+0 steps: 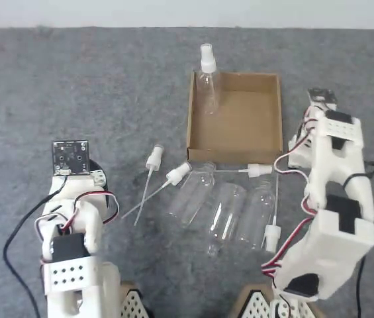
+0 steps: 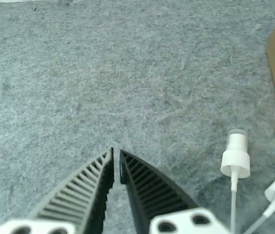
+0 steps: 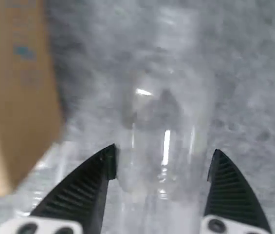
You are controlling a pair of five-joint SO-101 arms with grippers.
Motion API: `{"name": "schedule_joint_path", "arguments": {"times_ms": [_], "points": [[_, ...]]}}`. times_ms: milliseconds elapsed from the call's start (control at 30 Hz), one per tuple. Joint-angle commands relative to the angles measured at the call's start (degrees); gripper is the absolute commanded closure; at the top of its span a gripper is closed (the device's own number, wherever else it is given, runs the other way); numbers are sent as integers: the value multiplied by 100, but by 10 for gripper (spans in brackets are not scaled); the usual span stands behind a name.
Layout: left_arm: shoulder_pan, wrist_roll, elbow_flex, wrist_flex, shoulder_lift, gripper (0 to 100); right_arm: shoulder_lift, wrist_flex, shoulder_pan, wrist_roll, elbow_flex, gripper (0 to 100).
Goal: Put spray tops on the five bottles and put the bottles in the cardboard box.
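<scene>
In the cardboard box point(image 1: 253, 142) a clear bottle point(image 1: 208, 83) stands with a white spray top on. Three uncapped clear bottles point(image 1: 225, 213) lie side by side in front of the box. Loose spray tops lie around them: two on the left point(image 1: 155, 159) point(image 1: 179, 174), one near the box wall point(image 1: 261, 170), one at the right point(image 1: 273, 233). My right gripper point(image 3: 164, 151) is open beside the box point(image 3: 15, 87), one finger on each side of a clear bottle point(image 3: 161, 122). My left gripper point(image 2: 116, 155) is shut and empty over bare carpet, left of a spray top point(image 2: 235, 156).
Grey carpet covers the table. The left arm point(image 1: 71, 225) stands at the front left and the right arm point(image 1: 335, 185) at the right, close to the box's right wall. Open carpet lies to the left and behind the box.
</scene>
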Motion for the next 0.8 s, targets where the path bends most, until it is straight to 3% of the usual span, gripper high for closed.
{"name": "schedule_joint_path", "arguments": {"times_ms": [0,167,333,433,600,767], "points": [[18,-35,-31,-149,35,988,-57,-110,479,554,-35,836],[141,-44,-127,0,79,988,-57,-57,1121,1670,-26,950],[686,-352,-831,1064,97,987,-57,-4,1833,2541,-18,974],[941,-360,-1288,1275,404,987,-75,198,2132,3226,18,983],[1415,-510,-2545,1653,1996,976,-637,-22,2448,3824,677,983],[1855,-536,-3943,2013,3895,885,-1675,-778,2545,4097,1987,978]]}}
